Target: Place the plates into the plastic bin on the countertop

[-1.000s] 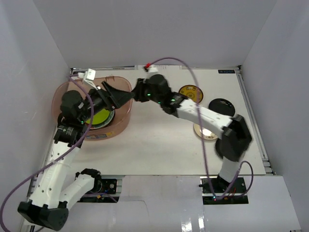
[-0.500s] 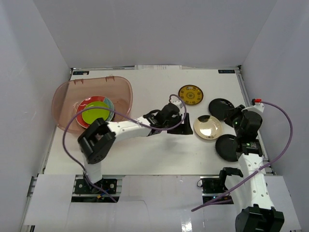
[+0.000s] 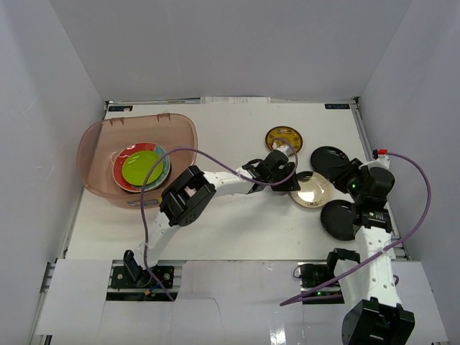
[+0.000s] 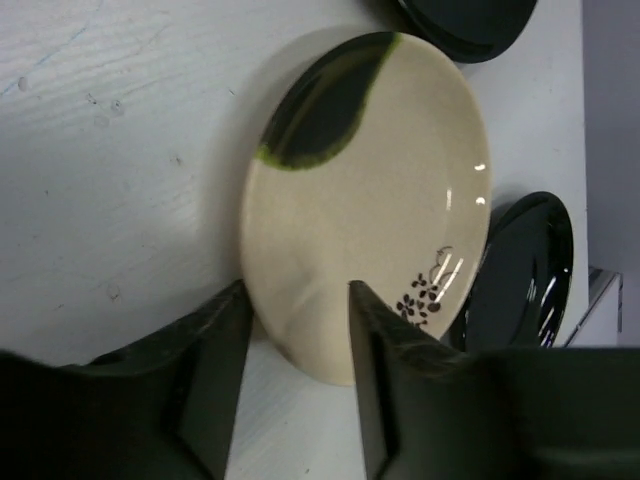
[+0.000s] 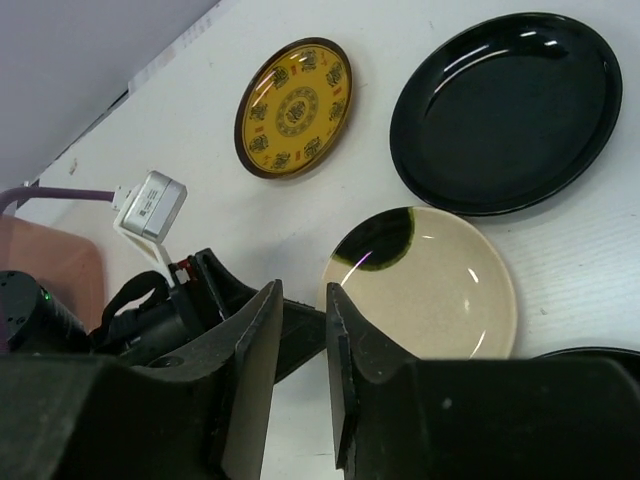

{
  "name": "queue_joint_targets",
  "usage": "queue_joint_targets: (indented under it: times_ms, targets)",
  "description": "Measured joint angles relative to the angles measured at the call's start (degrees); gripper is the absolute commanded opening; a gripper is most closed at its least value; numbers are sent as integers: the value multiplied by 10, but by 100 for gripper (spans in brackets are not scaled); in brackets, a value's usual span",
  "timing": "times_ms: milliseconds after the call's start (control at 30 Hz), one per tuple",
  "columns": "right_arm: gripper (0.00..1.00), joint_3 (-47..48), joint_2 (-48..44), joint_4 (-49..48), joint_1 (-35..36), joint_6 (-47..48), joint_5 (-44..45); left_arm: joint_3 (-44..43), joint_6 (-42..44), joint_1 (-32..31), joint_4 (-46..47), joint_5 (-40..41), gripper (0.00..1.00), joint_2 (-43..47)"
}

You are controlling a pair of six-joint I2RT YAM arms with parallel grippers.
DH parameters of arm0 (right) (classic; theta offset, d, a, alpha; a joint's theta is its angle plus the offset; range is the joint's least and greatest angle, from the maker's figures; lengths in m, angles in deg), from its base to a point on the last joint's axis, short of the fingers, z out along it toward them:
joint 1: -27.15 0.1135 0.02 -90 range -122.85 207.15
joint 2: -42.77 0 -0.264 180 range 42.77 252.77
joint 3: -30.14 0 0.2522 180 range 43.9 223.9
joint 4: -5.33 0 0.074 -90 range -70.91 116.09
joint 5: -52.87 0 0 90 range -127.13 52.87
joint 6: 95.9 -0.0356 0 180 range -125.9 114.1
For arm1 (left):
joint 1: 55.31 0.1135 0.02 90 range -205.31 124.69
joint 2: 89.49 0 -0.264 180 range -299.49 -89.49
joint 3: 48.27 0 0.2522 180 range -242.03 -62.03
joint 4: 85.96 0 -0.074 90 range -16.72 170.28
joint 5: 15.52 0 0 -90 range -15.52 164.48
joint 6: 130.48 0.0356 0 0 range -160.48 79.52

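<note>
The plastic bin (image 3: 97, 154) stands at the left of the countertop (image 3: 237, 223) and holds a stack of plates with a lime green one (image 3: 142, 167) on top. My left gripper (image 3: 290, 180) (image 4: 296, 300) is open, its fingers (image 4: 215, 370) straddling the near rim of a cream-gold plate (image 3: 313, 190) (image 4: 370, 190) (image 5: 430, 285). My right gripper (image 3: 343, 175) (image 5: 303, 290) hovers beside that plate, narrowly open and empty. A yellow-brown patterned plate (image 3: 283, 139) (image 5: 293, 107) and a glossy black plate (image 3: 330, 159) (image 5: 505, 110) lie further back.
A second black plate (image 3: 338, 219) (image 4: 530, 270) lies right of the cream one, under my right arm. The left arm's purple cable (image 3: 180, 152) loops over the middle of the countertop. Metal rails (image 3: 374, 165) border the right edge.
A second ago both arms were at the bin. The left arm has swung right to the cream plate and its jaws have narrowed around the rim. The right arm has pulled back to the right.
</note>
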Motion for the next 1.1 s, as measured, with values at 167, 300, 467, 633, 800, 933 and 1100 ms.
queue_joint_targets:
  times_ms: [167,300,467,633,800,933,1100]
  targets:
    - [41,-7,18,-4,-2,-5,16,-54,2,5,-20,10,0,-40]
    - [46,-7,60,-21,-9,-5,36,-9,3,13,-3,12,0,-12]
    - [61,-39,104,-70,-50,-26,52,168,16,26,21,19,0,124]
    - [60,-46,194,-133,-88,-74,74,282,47,51,4,37,0,330]
    - [58,-23,326,-176,-105,-119,90,300,67,154,-10,18,0,554]
    - [55,11,420,-199,-107,-138,97,291,78,301,-48,26,0,676]
    - [40,48,498,-242,-106,-160,81,299,86,445,-141,59,0,715]
